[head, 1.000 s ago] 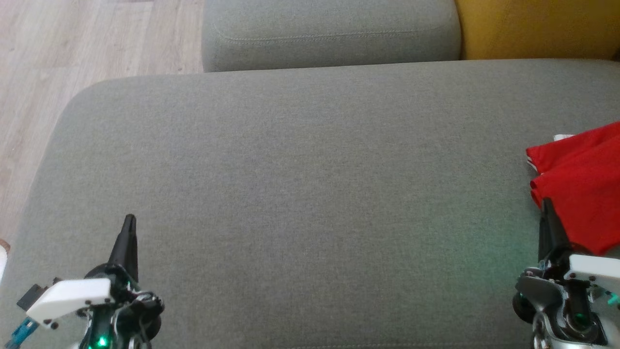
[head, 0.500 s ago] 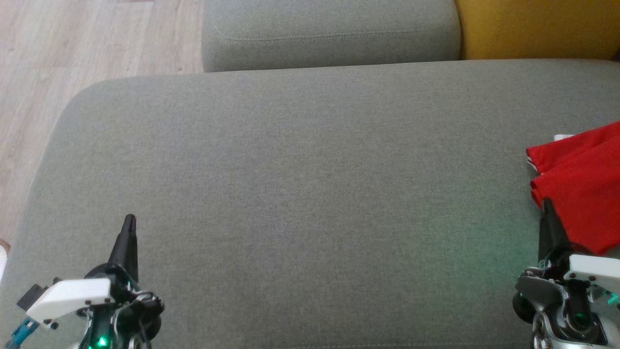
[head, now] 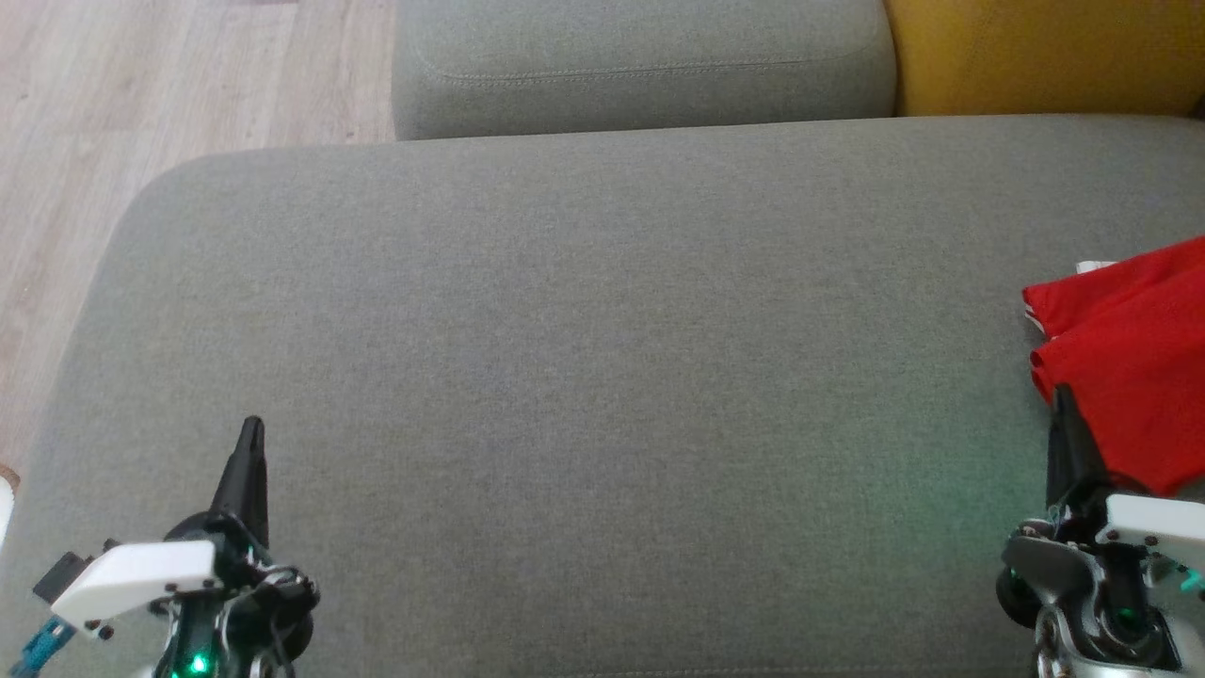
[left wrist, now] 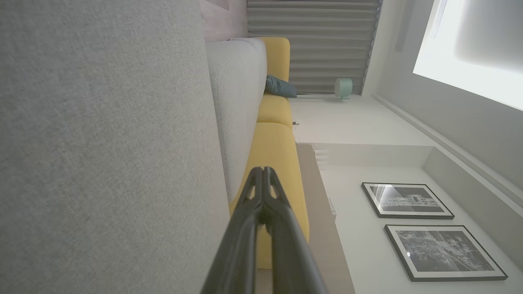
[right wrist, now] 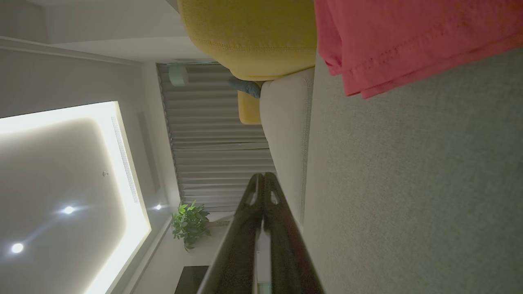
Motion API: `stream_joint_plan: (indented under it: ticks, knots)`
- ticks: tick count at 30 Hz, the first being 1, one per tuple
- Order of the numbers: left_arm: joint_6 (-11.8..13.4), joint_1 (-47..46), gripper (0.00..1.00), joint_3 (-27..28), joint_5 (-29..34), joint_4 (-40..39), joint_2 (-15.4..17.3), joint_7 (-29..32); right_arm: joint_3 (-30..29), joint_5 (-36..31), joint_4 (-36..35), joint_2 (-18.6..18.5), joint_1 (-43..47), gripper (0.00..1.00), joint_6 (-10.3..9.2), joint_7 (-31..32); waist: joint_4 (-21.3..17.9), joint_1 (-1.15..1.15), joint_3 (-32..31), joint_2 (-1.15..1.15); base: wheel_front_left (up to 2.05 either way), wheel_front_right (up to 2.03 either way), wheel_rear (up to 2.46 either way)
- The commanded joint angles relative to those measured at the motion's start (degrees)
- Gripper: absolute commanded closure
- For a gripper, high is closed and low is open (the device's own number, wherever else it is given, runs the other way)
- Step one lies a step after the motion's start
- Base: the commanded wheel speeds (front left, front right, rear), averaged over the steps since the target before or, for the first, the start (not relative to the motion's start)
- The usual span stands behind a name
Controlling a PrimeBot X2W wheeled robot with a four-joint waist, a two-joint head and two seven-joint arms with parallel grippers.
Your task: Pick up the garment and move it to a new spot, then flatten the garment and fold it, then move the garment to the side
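A folded red garment (head: 1125, 363) lies at the right edge of the grey sofa seat (head: 584, 358), partly cut off by the head view's border; its hem (right wrist: 408, 36) fills the top right of the right wrist view. My right gripper (head: 1064, 395) is shut and empty, its tip just beside the garment's near left edge. In its own wrist view the right gripper (right wrist: 263, 176) has both fingers pressed together. My left gripper (head: 250, 428) rests shut and empty over the seat's lower left, and its wrist view shows the left gripper (left wrist: 262, 170) closed.
A grey back cushion (head: 640, 61) runs along the far side, with a yellow cushion (head: 1045, 52) to its right. Wooden floor (head: 141, 104) lies beyond the seat's left edge. Framed pictures (left wrist: 408, 200) hang on a wall in the left wrist view.
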Motion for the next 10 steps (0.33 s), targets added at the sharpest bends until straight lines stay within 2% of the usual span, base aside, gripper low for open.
stream_joint_plan:
  ticks: [1, 10]
  knots:
    - [-0.41, -3.44, 1.0, 2.05, -0.23, -2.21, 0.67, 0.45, 1.18, 0.41, -2.38, -0.34, -1.51, 1.0, 0.39, 0.34, 0.0, 0.0, 0.0, 0.0, 0.0, 0.0, 0.0]
    - [-0.41, -3.44, 1.0, 2.05, -0.23, -2.22, 0.67, 0.44, 1.18, 0.41, -2.38, -0.34, -1.51, 1.0, 0.39, 0.33, 0.0, 0.0, 0.0, 0.0, 0.0, 0.0, 0.0]
